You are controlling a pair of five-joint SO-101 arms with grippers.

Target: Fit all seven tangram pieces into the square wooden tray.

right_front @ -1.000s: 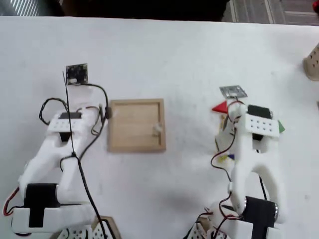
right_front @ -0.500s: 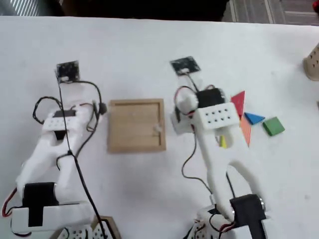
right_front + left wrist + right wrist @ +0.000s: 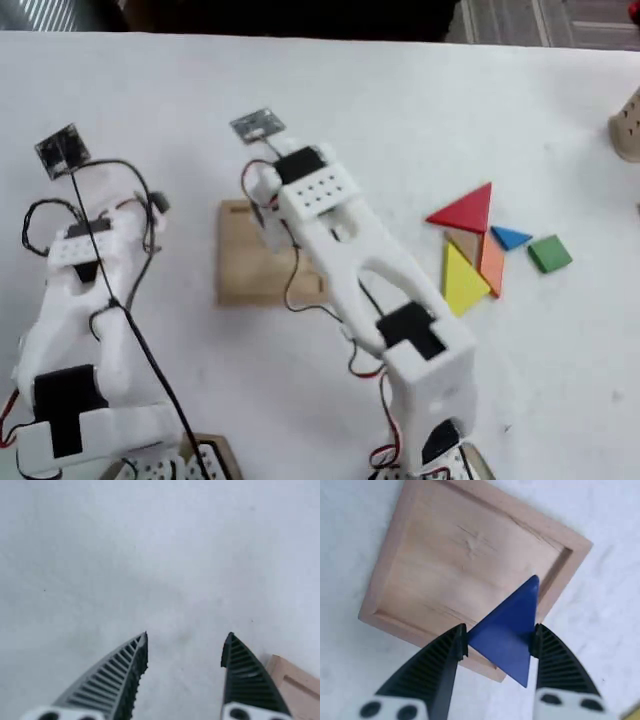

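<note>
Gripping flat blue triangle (image 3: 509, 627), right claw (image 3: 499, 632) hangs over square wooden tray (image 3: 460, 555); left claw (image 3: 187, 635) spread.

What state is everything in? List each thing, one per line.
Wooden tray: empty, flat on the table.
Large blue triangle: gripped, over the tray's rim.
Right end effector: shut on the large blue triangle.
Left end effector: open, empty.
Red triangle: loose on table.
Green square: loose on table.
</note>
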